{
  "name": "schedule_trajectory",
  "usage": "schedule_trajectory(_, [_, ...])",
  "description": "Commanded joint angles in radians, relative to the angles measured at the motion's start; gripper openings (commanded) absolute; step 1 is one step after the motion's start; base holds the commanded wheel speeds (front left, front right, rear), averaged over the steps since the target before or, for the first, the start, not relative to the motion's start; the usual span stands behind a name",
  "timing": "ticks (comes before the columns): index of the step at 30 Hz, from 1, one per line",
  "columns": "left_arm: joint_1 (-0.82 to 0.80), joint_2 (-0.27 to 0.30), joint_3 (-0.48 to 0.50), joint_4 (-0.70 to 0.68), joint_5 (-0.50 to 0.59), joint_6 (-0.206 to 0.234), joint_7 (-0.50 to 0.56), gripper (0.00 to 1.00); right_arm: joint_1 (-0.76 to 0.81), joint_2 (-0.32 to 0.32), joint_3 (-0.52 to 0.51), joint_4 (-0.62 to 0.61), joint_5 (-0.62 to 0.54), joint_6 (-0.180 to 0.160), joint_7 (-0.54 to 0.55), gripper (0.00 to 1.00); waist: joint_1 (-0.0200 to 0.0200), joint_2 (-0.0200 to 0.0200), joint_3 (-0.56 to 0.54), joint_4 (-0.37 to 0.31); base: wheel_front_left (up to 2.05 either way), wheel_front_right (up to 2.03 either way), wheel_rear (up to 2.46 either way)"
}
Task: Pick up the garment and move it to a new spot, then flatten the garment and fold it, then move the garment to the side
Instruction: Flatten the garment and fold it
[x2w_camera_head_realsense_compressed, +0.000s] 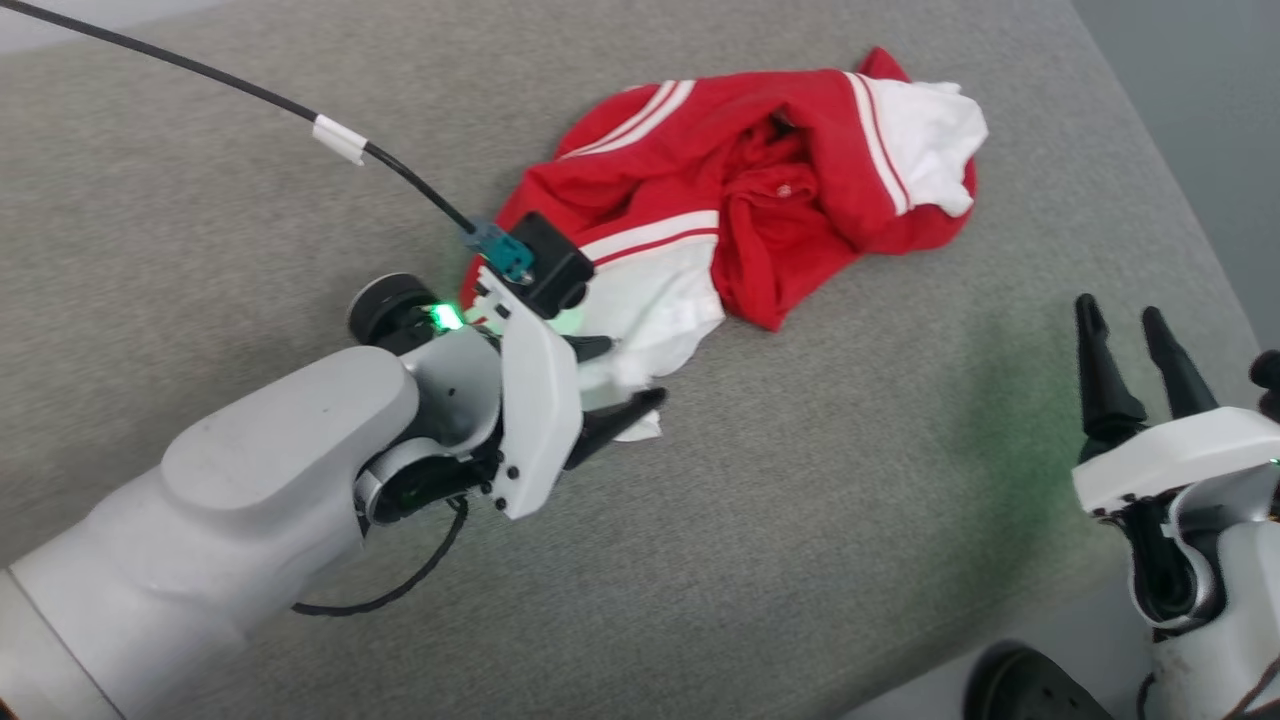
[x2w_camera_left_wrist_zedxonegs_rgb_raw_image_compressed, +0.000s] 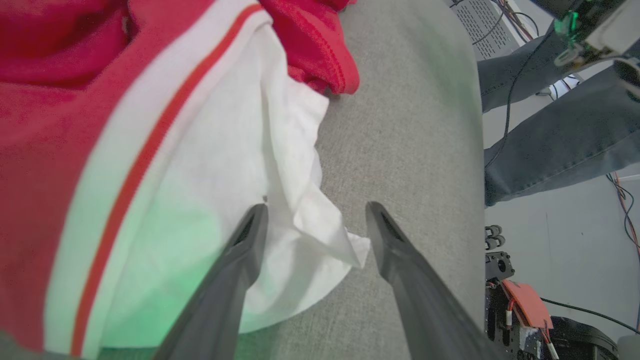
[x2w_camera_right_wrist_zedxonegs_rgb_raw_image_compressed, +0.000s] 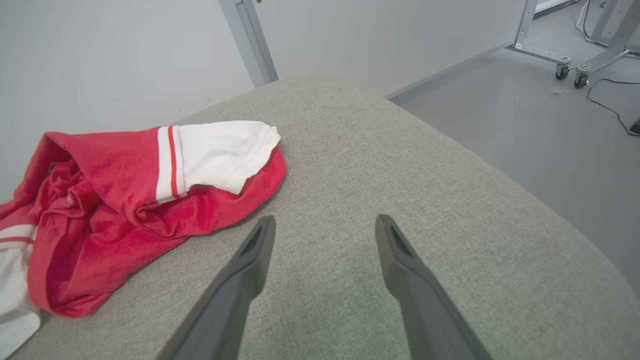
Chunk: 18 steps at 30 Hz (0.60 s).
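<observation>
Crumpled garment on grey pad. Left gripper spread wide, straddling its white corner, not clamped. Right gripper likewise parted, well apart, over bare pad. Small mark on red cloth unreadable.

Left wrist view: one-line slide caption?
Open left hand straddling the white corner of the crumpled red garment on the grey padded surface.

Pincer spread; garment crumpled, left.
</observation>
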<state>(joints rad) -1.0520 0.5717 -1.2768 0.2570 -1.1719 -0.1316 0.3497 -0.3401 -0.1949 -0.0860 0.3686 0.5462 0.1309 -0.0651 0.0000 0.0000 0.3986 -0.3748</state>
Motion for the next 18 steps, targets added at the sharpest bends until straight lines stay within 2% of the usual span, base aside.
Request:
schedule_trajectory(1, [0.016, -0.005, -0.002, 0.030, 0.004, 0.002, -0.002, 1.00, -0.015, 0.011, 0.009, 0.001, -0.004, 0.000, -0.010, 1.00, 0.0000, 0.0000, 0.015, -0.025, 0.00, 0.00, 0.00])
schedule_trajectory(4, [0.040, -0.012, -0.004, 0.055, 0.015, 0.002, 0.016, 1.00, -0.012, 0.015, 0.013, 0.002, -0.003, 0.000, -0.016, 1.00, 0.0000, 0.0000, 0.017, -0.037, 0.00, 0.00, 0.00])
schedule_trajectory(6, [0.060, -0.009, -0.006, 0.055, 0.036, 0.002, 0.033, 0.44, -0.008, 0.015, 0.013, 0.000, -0.004, 0.000, -0.019, 1.00, 0.0000, 0.0000, 0.019, -0.039, 0.00, 0.00, 0.00])
schedule_trajectory(7, [0.069, -0.005, -0.008, 0.052, 0.035, 0.002, 0.036, 0.00, -0.007, 0.014, 0.012, -0.001, -0.005, 0.000, -0.020, 1.00, 0.0000, 0.0000, 0.019, -0.039, 0.00, 0.00, 0.00])
schedule_trajectory(13, [0.025, 0.053, -0.003, 0.021, 0.044, 0.002, -0.060, 0.00, -0.003, 0.007, -0.003, -0.008, -0.013, 0.000, -0.021, 1.00, 0.0000, 0.0000, 0.006, -0.006, 0.00, 0.00, 0.00])
schedule_trajectory(18, [-0.006, 0.203, -0.003, -0.024, 0.084, 0.002, -0.129, 0.00, 0.019, -0.003, -0.030, -0.019, -0.021, 0.000, -0.008, 1.00, 0.0000, 0.0000, -0.020, 0.053, 0.00, 0.00, 0.00])
